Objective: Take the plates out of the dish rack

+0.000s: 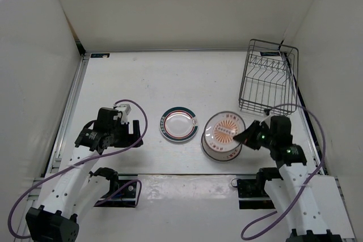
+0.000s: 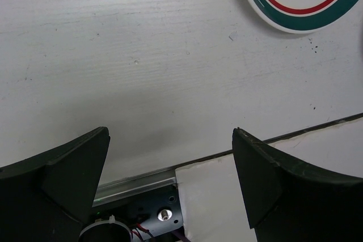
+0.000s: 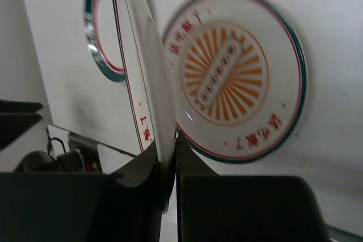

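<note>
Top external view: puts the dish rack (image 1: 267,77) in the far right corner, close against the right wall (image 1: 334,55), well apart from the teal-ringed plate only. Leaves a broad stretch of white table (image 1: 142,77) open beyond the plates and across the far left. Shows the teal-ringed plate (image 1: 178,123) flat near the middle, rim free all round. Just right of it, across a narrow gap: two sunburst plates overlapping. At the right edge, the right gripper (image 1: 248,135) pinching the upper sunburst plate (image 1: 225,128), orange centre facing up. Below it, the lower sunburst plate (image 1: 218,154) peeking out as a crescent along the near side. Contact between the two: cannot tell. Beside the table's right edge, a purple cable (image 1: 313,126) looping up towards the rack's near corner.

Right wrist view: looks along the held plate edge-on, rim clamped between both fingers (image 3: 190,168), jaws narrowed to the plate's thickness. Shows the lower plate flat beyond, sunburst fully in sight.

Off to the left, the left gripper (image 1: 138,133) hovering near the teal-ringed plate but apart from it, fingers spread wide, holding nothing. Left wrist view: only that plate's rim in the top right corner, open table ahead of the fingertips, the board's near edge over a metal rail (image 2: 136,188) just below.
</note>
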